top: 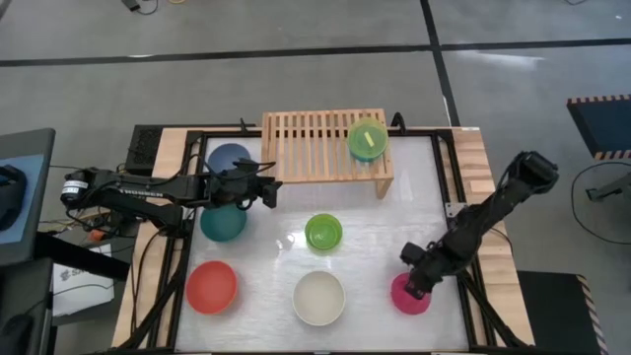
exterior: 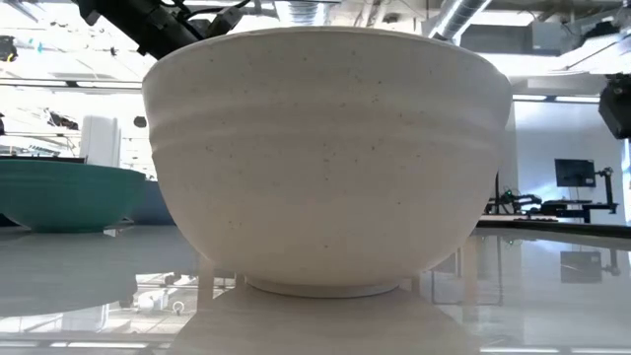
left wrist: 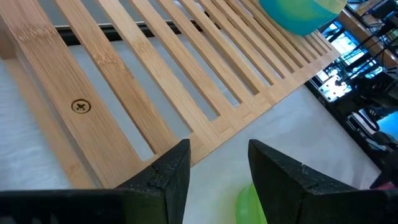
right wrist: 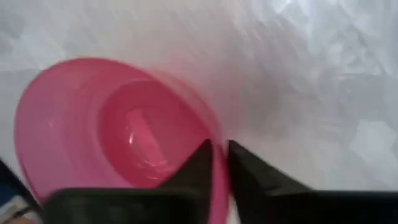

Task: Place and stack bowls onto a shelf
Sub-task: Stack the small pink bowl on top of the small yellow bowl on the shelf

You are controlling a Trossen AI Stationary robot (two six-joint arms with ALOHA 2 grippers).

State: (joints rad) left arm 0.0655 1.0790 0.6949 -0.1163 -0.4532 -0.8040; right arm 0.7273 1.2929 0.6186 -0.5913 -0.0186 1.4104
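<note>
The light-wood shelf (top: 311,148) stands at the table's far side. A small stack sits on its right end: a cyan bowl (left wrist: 292,18) holding a green bowl (top: 368,140) with yellow inside. On the table rest the slate blue bowl (top: 229,156), the dark teal bowl (top: 223,223), the lime green bowl (top: 323,233), the red-orange bowl (top: 212,286) and the cream-white bowl (top: 318,298). My left gripper (top: 271,187) hovers open at the shelf's near left corner, touching nothing. My right gripper (top: 414,286) is shut on the magenta bowl (top: 406,296) at the near right. My right gripper pinches the magenta bowl's rim (right wrist: 214,186). One finger (right wrist: 196,165) is inside the bowl and the other finger (right wrist: 252,168) is outside. The fingers come slanting down from above. The bowl is upright; whether its base is on the table, I cannot tell.
The shelf's slatted top (left wrist: 155,68) is bare left of the stack. In the low view the cream-white bowl (exterior: 325,158) fills the picture, with the dark teal bowl (exterior: 59,192) behind it. A dark frame (top: 444,177) borders the white mat.
</note>
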